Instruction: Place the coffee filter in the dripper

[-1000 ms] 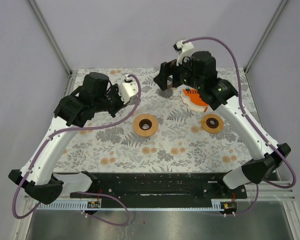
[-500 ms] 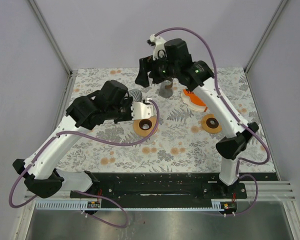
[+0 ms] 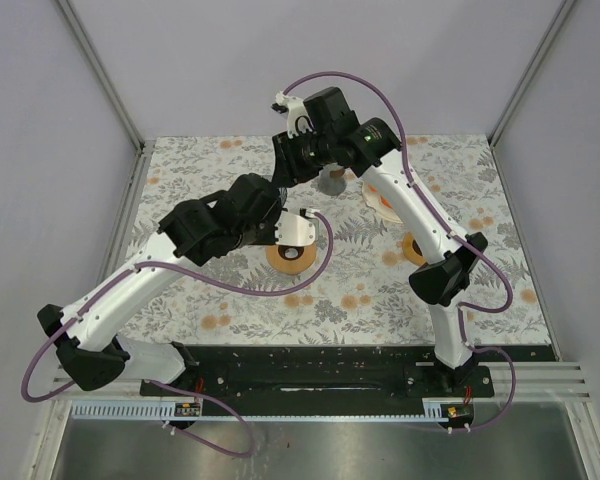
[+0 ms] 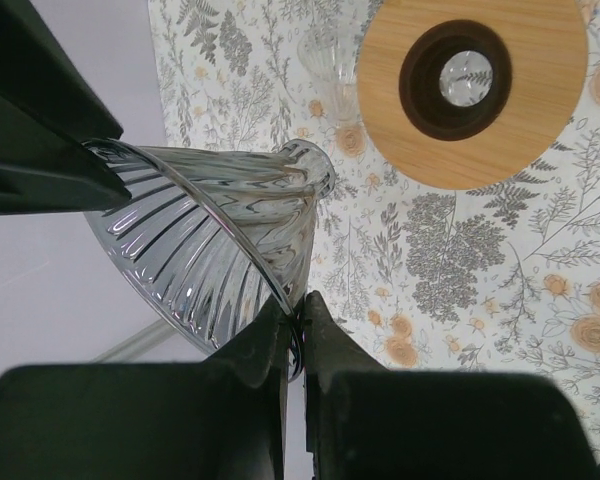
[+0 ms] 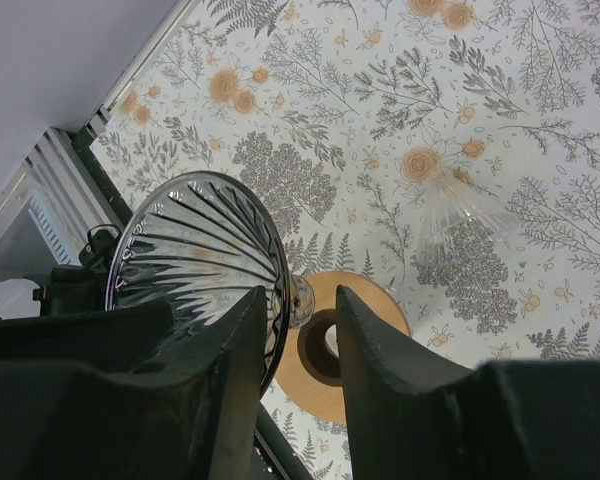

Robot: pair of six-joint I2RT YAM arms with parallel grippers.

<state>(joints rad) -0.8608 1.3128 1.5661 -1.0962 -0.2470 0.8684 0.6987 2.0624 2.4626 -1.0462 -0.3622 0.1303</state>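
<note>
The clear ribbed glass dripper (image 4: 205, 235) hangs tilted in the air, with my left gripper (image 4: 297, 305) shut on its rim. It is above a wooden ring (image 4: 470, 90) that lies on the table. My right gripper (image 5: 302, 300) has come up to the same dripper (image 5: 195, 265). Its jaws are open and partly narrowed, one finger (image 5: 242, 345) against the rim and the neck in the gap. The coffee filter looks to be the white and orange fan-shaped piece (image 3: 384, 204) at the back, half hidden by the right arm.
A second glass cone (image 3: 330, 181) stands at the back centre of the flowered table. Another wooden ring (image 3: 412, 250) lies to the right, partly under the right arm. Both arms cross over the table's middle, and grey walls close in the back and sides.
The left arm lowered the dripper a little above the wooden ring. The right arm swung left to meet it, and its jaws narrowed from wide open.
</note>
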